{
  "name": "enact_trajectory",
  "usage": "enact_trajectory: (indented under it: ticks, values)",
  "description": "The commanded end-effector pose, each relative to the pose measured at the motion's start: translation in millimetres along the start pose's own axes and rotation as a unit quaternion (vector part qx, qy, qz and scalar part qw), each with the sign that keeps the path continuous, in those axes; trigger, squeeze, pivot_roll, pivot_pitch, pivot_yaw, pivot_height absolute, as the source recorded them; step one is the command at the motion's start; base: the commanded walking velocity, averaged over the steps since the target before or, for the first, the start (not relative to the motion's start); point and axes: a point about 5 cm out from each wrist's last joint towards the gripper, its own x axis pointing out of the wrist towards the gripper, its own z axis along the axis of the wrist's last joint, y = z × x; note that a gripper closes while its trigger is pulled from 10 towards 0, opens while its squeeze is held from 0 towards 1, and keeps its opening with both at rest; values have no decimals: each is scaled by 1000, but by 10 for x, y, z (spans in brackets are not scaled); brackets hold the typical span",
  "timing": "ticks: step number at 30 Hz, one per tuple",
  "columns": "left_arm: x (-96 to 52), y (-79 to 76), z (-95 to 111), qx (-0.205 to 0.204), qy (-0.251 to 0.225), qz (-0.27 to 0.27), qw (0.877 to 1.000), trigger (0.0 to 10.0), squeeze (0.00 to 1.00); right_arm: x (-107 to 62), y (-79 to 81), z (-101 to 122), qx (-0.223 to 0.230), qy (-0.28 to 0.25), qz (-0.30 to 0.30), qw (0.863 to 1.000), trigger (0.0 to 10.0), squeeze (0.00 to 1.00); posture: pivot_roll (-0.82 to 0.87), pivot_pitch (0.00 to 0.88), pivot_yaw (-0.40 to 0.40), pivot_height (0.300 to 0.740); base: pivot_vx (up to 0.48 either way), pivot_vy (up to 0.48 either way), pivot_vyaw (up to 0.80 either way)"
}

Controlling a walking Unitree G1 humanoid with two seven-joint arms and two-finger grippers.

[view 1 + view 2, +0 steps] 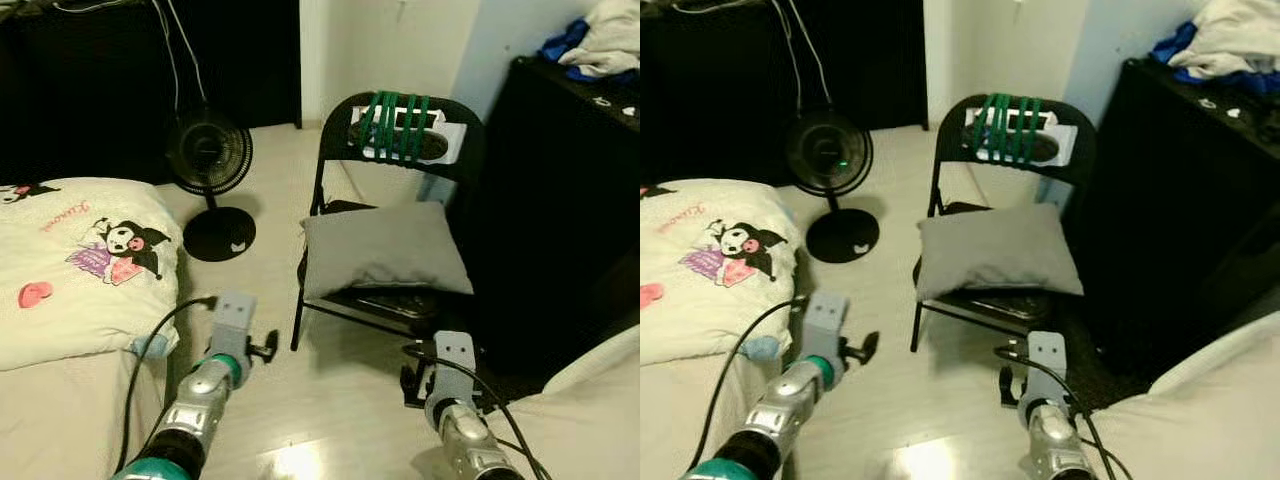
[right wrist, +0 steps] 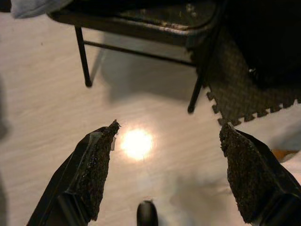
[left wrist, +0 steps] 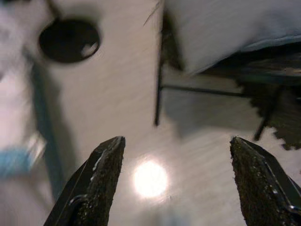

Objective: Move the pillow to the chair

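Observation:
A grey pillow (image 1: 385,247) lies on the seat of a black folding chair (image 1: 400,130) whose backrest is wrapped with green cord. Both silver arms are lowered in front of the chair, above the pale floor. The left gripper (image 3: 174,155) is open, its black fingers (image 3: 101,174) spread wide over the floor, with a corner of the pillow (image 3: 221,28) and a chair leg ahead of it. The right gripper (image 2: 167,141) is open too, with nothing between its fingers (image 2: 96,165), and the chair's front legs (image 2: 83,61) stand ahead of it.
A bed (image 1: 70,260) with a cartoon-print cover sits at the left. A black floor fan (image 1: 210,160) stands beyond it. A dark cabinet (image 1: 570,190) with clothes on top is right of the chair. A white cushion (image 1: 600,400) lies at lower right, and a foam mat (image 2: 240,94) beside the chair.

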Motion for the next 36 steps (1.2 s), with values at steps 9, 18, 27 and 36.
enact_trajectory:
  ticks: [9, 18, 27, 36]
  values:
    - [-106, 209, -313, 7, 49, 39, 998, 10000, 0, -47, 74, -220, -29, 56, 14, 998, 10000, 0, 55, 15, 46, 740, 0, 0, 0]
    - [-110, 170, -385, 21, 72, 11, 997, 10000, 0, -98, 150, -374, -64, 89, 16, 994, 10000, 0, 29, 27, 61, 740, 0, 0, 0]
    - [-88, 61, -334, 35, 42, 5, 998, 10000, 0, -78, 141, -313, -49, 71, 3, 996, 10000, 0, 46, 0, 87, 740, 0, 0, 0]
    - [-94, -15, -354, 38, 41, -14, 998, 10000, 0, -63, 196, -257, -62, 56, 33, 996, 10000, 0, 63, 4, 60, 740, 0, -320, 402]
